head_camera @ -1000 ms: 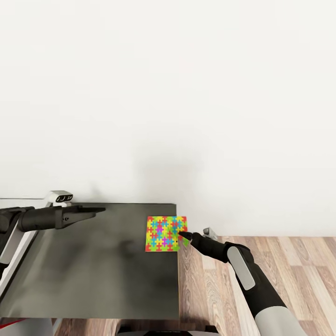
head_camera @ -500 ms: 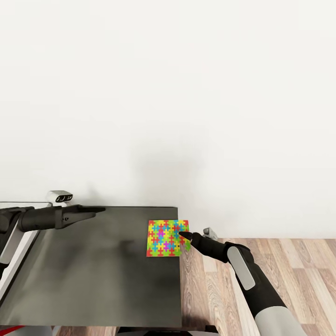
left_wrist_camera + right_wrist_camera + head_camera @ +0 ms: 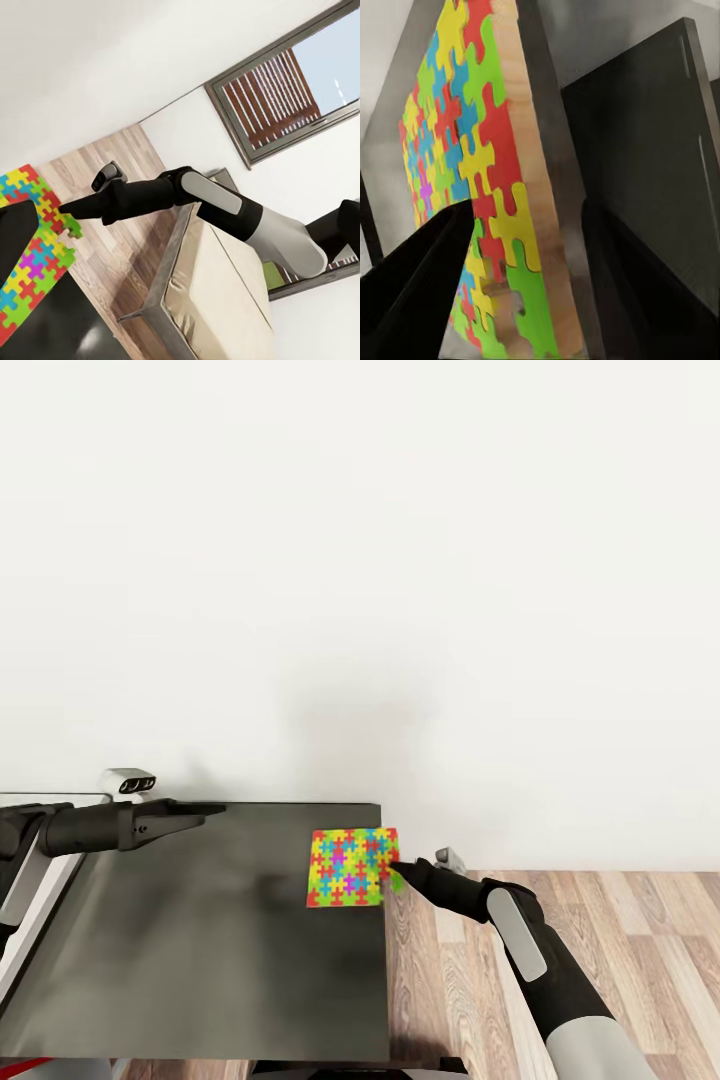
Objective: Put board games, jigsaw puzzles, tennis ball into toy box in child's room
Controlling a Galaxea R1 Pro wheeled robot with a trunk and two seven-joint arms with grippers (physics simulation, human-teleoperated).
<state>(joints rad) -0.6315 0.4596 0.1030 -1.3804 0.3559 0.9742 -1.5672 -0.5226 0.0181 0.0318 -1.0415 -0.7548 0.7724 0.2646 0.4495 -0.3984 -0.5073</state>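
Observation:
A bright multicoloured jigsaw puzzle (image 3: pixel 345 868) lies at the right edge of the dark table (image 3: pixel 200 950), its right side sticking slightly past the edge. My right gripper (image 3: pixel 393 871) reaches in from over the floor and is shut on the puzzle's right edge. In the right wrist view the puzzle (image 3: pixel 472 135) and its wooden rim sit between the two dark fingers (image 3: pixel 420 292). My left gripper (image 3: pixel 205 811) hovers wide open over the table's far left part, pointing right. The left wrist view shows the puzzle (image 3: pixel 30 255) and the right gripper (image 3: pixel 69 207) on its corner.
A white wall stands right behind the table. Wooden floor (image 3: pixel 620 930) lies to the table's right. A pale frame (image 3: pixel 35 880) runs along the table's left side. The left wrist view shows a bed (image 3: pixel 217 300) and a window (image 3: pixel 300 82) beyond the right arm.
The whole view dipped slightly a second ago. Since then the puzzle has shifted a little to the left on the table with my right gripper on its edge. The left arm has stayed put.

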